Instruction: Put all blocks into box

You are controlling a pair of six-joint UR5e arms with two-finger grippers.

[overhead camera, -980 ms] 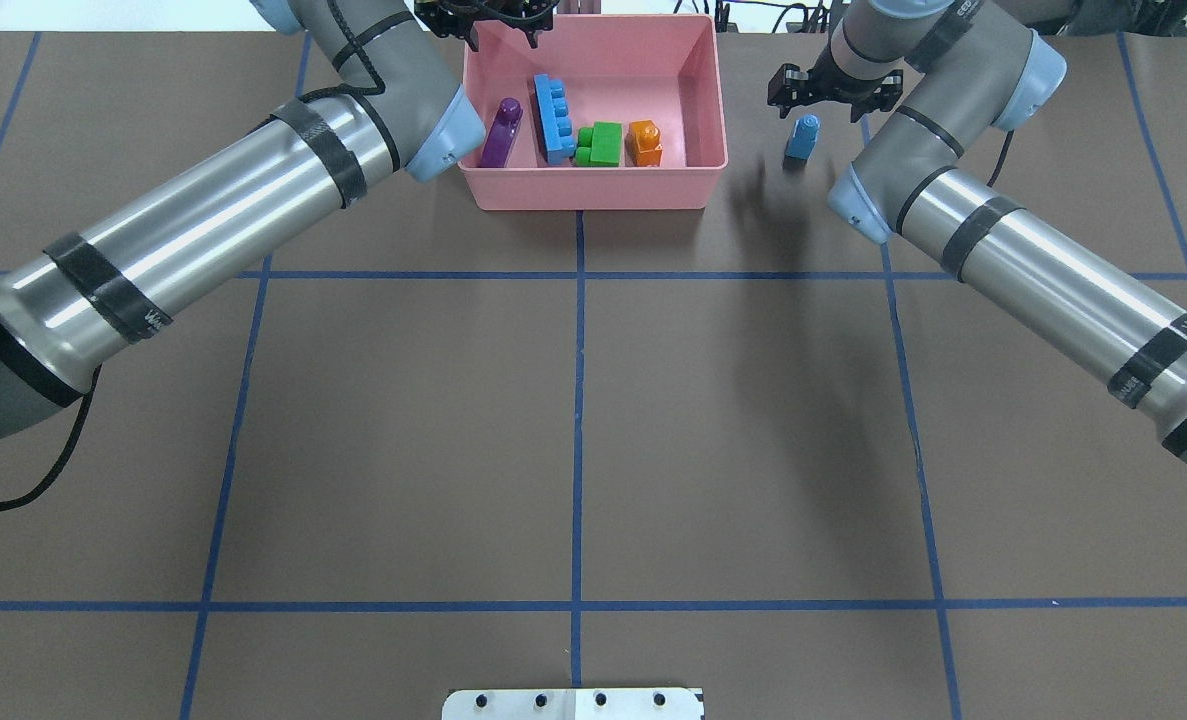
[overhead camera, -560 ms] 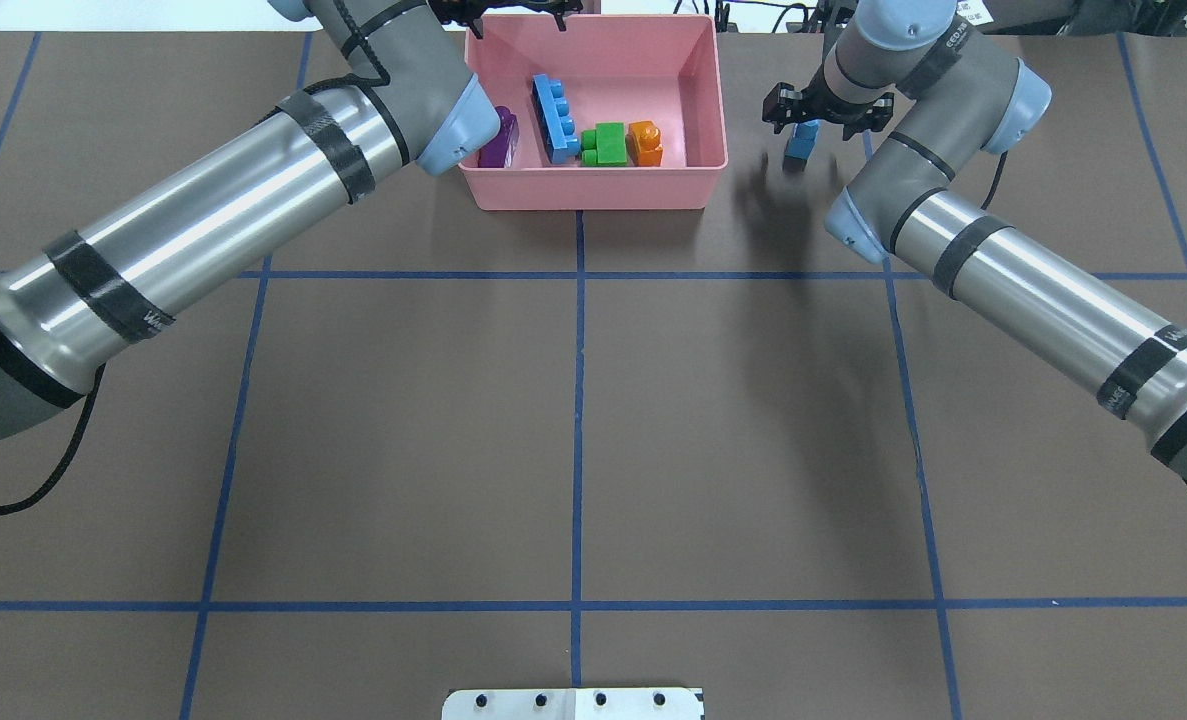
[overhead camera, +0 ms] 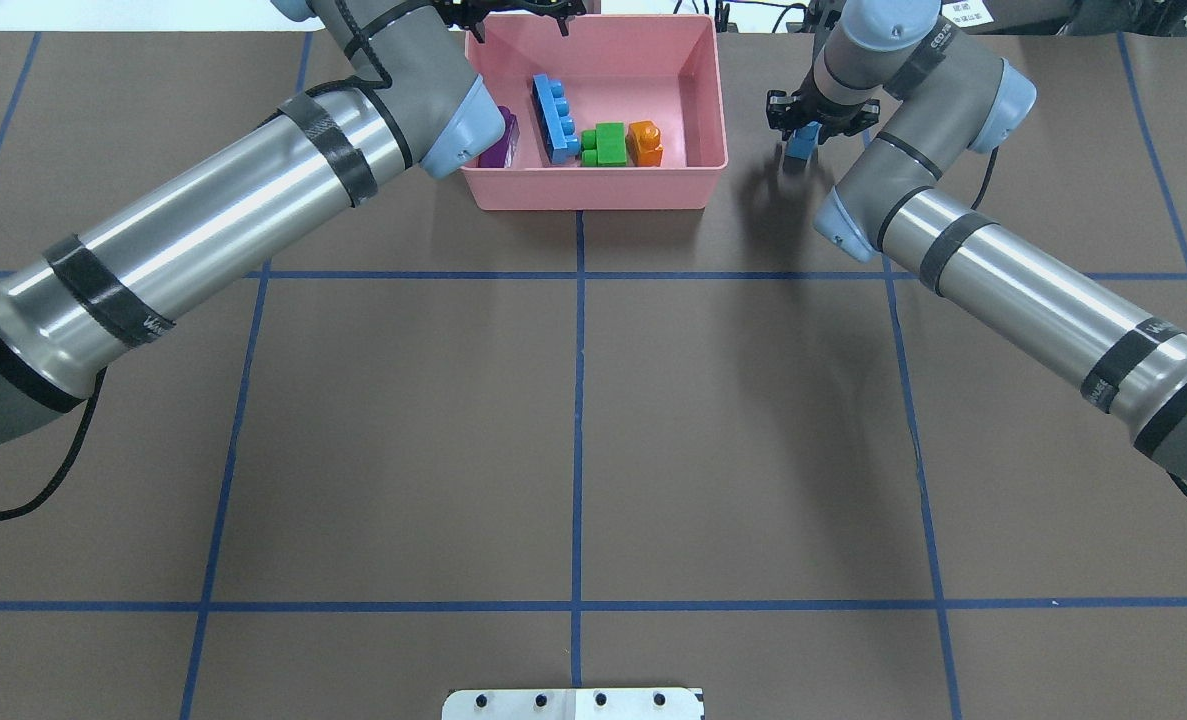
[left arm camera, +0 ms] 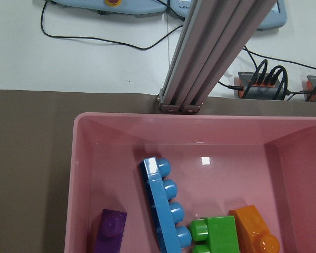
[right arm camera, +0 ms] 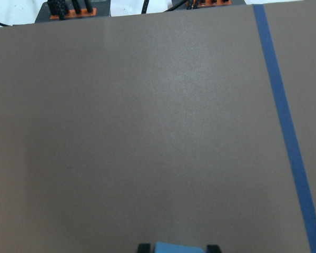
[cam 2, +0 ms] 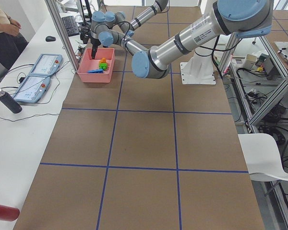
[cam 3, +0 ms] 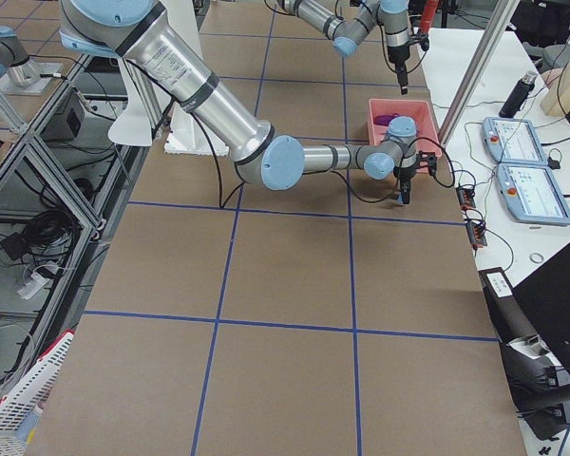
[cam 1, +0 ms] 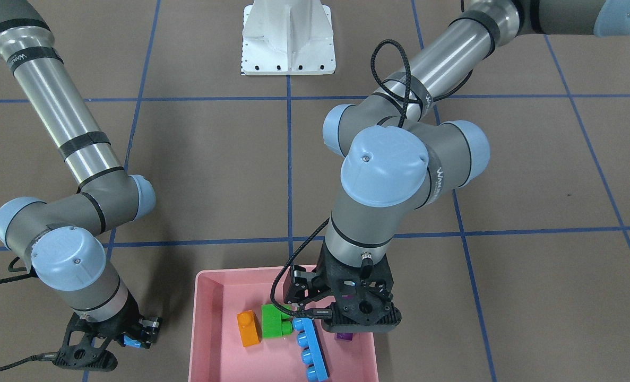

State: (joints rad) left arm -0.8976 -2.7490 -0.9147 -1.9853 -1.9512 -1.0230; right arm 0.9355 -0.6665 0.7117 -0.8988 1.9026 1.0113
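Note:
The pink box (overhead camera: 593,192) stands at the table's far middle. In it lie the purple block (overhead camera: 500,140), the long light-blue block (overhead camera: 553,115), the green block (overhead camera: 605,143) and the orange block (overhead camera: 645,142). The left wrist view shows all of these inside the box (left arm camera: 84,184). My left gripper (overhead camera: 516,12) is open and empty above the box's far rim. The small blue block (overhead camera: 801,140) stands on the table to the right of the box. My right gripper (overhead camera: 819,118) is down over it and closing on its sides, as the right wrist view (right arm camera: 181,247) shows.
The white robot base (cam 1: 288,37) sits at the table's near edge. An aluminium post (left arm camera: 216,52), cables and control pendants (cam 2: 38,76) stand just beyond the far edge behind the box. Blue tape lines cross the brown table.
My right gripper has come down over the small blue block and is closing on it. My left gripper has risen a little above the box and opened fully.

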